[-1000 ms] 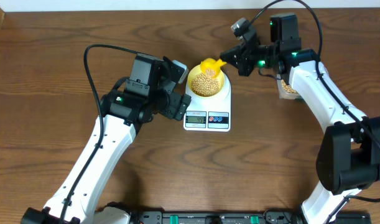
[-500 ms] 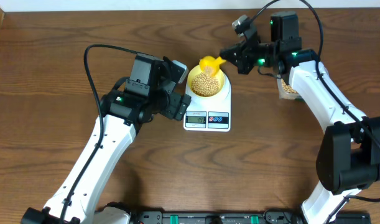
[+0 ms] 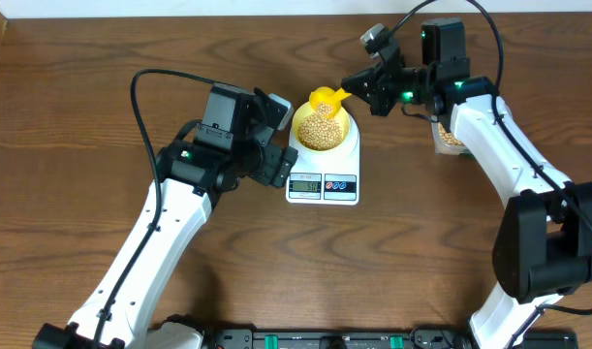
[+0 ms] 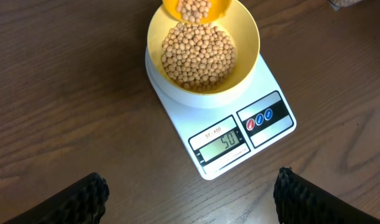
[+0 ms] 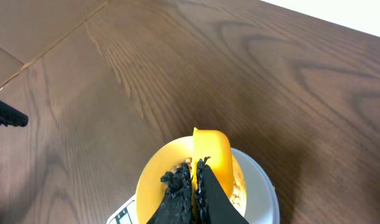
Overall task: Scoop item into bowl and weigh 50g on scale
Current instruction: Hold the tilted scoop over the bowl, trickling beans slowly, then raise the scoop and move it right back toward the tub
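Left claw (image 3: pixel 279 142): jaws spread wide, gripping nothing, parked just left of the scale (image 4: pixel 177 117) and facing it. Scale is a white rectangle with rounded corners, lying flat on the table (image 3: pixel 82 97) near its middle; grey display (image 4: pixel 224 145) reads 50, with one red and two blue round buttons (image 4: pixel 259 117) beside it. The bowl (image 4: pixel 247 57), pale yellow and round, sits centred on the platform and nearly covers it. The beans (image 4: pixel 198 53) are small, round and tan, heaped in the bowl's bottom to roughly half depth. A yellow scoop (image 3: pixel 326 99) hangs over the bowl's far rim with beans in its cup. Right claw (image 5: pixel 194 180): fingers pressed together on the scoop's handle, reaching in from the right of the scale. Further right a clear tub (image 3: pixel 451 136) with more beans stands on the table. Surface: dark brown wood with strong grain, matte; a pale strip (image 3: pixel 179 8) runs along the far edge, and a black rail (image 3: pixel 305 339) with green marks lies along the near edge. Limits: the tub is mostly covered by the right arm, so its outline and fill cannot be judged. The left wrist view cuts off the scoop at the top edge. In the right wrist view the claw hides the handle and much of the bowl. The small print above the display is too fine to read with confidence.
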Available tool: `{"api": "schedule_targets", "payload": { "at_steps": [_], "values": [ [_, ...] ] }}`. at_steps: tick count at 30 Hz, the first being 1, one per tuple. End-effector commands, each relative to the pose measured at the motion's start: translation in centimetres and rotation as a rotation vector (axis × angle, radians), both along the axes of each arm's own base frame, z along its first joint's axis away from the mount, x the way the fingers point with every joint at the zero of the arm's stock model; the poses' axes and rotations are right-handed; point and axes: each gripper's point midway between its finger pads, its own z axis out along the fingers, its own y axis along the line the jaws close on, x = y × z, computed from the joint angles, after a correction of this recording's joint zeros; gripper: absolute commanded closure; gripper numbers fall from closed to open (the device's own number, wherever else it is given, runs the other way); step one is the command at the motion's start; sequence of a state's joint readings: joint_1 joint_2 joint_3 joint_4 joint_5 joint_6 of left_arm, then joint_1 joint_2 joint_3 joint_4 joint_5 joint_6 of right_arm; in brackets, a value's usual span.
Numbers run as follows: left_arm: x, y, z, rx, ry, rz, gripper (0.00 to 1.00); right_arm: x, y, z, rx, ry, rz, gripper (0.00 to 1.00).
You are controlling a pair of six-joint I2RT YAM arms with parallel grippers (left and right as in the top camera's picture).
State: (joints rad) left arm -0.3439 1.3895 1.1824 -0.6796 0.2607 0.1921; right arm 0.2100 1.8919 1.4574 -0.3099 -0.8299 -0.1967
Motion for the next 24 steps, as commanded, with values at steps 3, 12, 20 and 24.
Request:
{"api": "schedule_targets", "payload": {
  "at_steps": [3,12,20,24],
  "values": [
    [-0.1,0.0,0.0,0.001,-0.004,-0.015,0.13,-0.3,0.6,0.0,0.012,-0.013,0.038,0.99],
    [-0.1,0.0,0.0,0.001,-0.004,-0.015,0.13,-0.3,0.6,0.0,0.012,-0.012,0.037,0.99],
    [-0.1,0.0,0.0,0.001,-0.004,-0.015,0.13,-0.5,0.5,0.3,0.104,0.186,-0.052,0.99],
    [-0.1,0.0,0.0,0.001,-0.004,-0.015,0.13,-0.9,0.4,1.7,0.198,0.232,-0.013,0.99]
  ]
}}
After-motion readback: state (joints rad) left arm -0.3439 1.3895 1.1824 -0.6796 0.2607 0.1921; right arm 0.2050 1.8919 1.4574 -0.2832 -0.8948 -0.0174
